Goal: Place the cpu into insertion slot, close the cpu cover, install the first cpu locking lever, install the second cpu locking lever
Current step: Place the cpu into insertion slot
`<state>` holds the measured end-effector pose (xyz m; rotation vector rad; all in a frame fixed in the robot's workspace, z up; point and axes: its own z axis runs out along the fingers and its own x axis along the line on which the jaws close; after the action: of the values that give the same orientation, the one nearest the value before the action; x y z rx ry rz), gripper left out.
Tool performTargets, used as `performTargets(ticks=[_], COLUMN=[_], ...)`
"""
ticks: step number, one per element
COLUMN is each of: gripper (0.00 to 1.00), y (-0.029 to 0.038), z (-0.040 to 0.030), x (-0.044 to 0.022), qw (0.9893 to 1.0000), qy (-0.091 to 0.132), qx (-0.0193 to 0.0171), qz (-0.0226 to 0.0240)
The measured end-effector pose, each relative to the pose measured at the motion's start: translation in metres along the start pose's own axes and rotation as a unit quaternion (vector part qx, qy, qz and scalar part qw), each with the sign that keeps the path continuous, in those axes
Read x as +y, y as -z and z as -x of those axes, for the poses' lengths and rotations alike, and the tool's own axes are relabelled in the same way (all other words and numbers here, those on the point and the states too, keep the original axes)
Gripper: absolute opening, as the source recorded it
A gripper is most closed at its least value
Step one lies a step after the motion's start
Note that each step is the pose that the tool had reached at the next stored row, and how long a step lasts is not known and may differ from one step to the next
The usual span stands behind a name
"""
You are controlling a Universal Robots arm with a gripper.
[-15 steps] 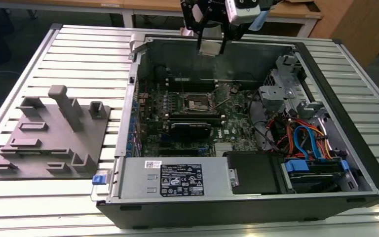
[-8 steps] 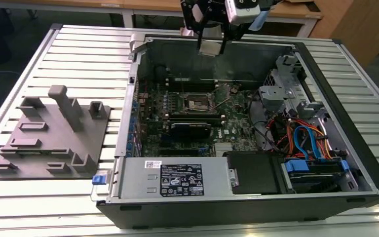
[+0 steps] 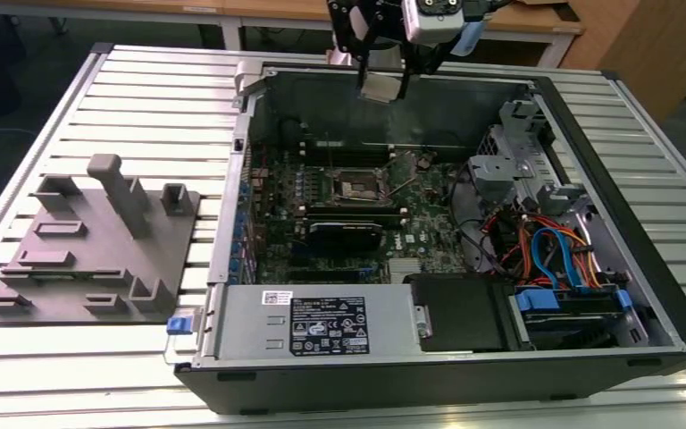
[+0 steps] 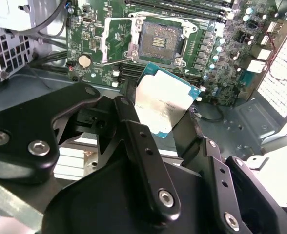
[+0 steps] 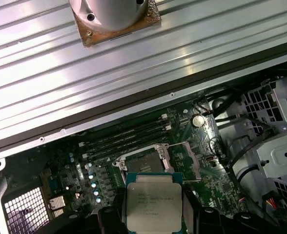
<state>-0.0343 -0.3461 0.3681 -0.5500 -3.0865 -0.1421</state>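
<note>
1. gripper [image 3: 381, 85] clamped on the cpu [image 4: 165, 105], in air over the case's [image 3: 463, 103] far edge, well apart from the board
2. insertion slot [image 4: 159, 43] bare, mid motherboard; cpu cover [image 4: 106, 44] looks flipped open
3. my read: nothing seated, cover and both levers left
4. memory slots [image 5: 129, 132] beside socket, cables [image 3: 546, 246] well aside; drop path looks free

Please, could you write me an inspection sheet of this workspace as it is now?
Surface: ribbed metal table carrying an open computer case.
Job's things: cpu held above the case; insertion slot empty, pin field exposed; cpu cover appears folded open beside it.
Clutter: grey fixture plate with blocks, at the exterior view's left.
Grippers: gripper shut on the cpu.
Cables: blue, orange and black cables inside the case.
Surroundings: wooden desks behind the table.
</note>
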Motion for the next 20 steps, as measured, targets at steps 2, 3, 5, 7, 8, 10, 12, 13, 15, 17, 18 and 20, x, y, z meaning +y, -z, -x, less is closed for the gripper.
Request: performTargets(ticks=[2,3,5,7,8,10,12,13,15,17,18,20], gripper=[0.54,0.54,0.54,0.54,0.54,0.54,0.54,0.54,0.54,0.54,0.54,0.54], y=[0.0000,0.0000,0.0000,0.0000,0.0000,0.0000,0.0000,0.0000,0.0000,0.0000,0.0000,-0.0001], z=[0.0000,0.0000,0.0000,0.0000,0.0000,0.0000,0.0000,0.0000,0.0000,0.0000,0.0000,0.0000], x=[0.0000,0.0000,0.0000,0.0000,0.0000,0.0000,0.0000,0.0000,0.0000,0.0000,0.0000,0.0000], qw=[1.0000,1.0000,1.0000,1.0000,1.0000,1.0000,1.0000,1.0000,1.0000,1.0000,1.0000,0.9998], qy=[0.000,-0.001,-0.001,-0.001,-0.001,-0.001,-0.001,-0.001,-0.002,-0.006,-0.010,-0.019], qx=[0.0000,-0.0001,-0.0001,-0.0001,-0.0001,-0.0001,-0.0001,-0.0001,-0.0002,-0.0006,-0.0009,-0.0017], qz=[-0.0001,-0.0001,-0.0001,0.0000,-0.0001,0.0000,0.0000,0.0000,0.0000,0.0000,0.0001,0.0002])
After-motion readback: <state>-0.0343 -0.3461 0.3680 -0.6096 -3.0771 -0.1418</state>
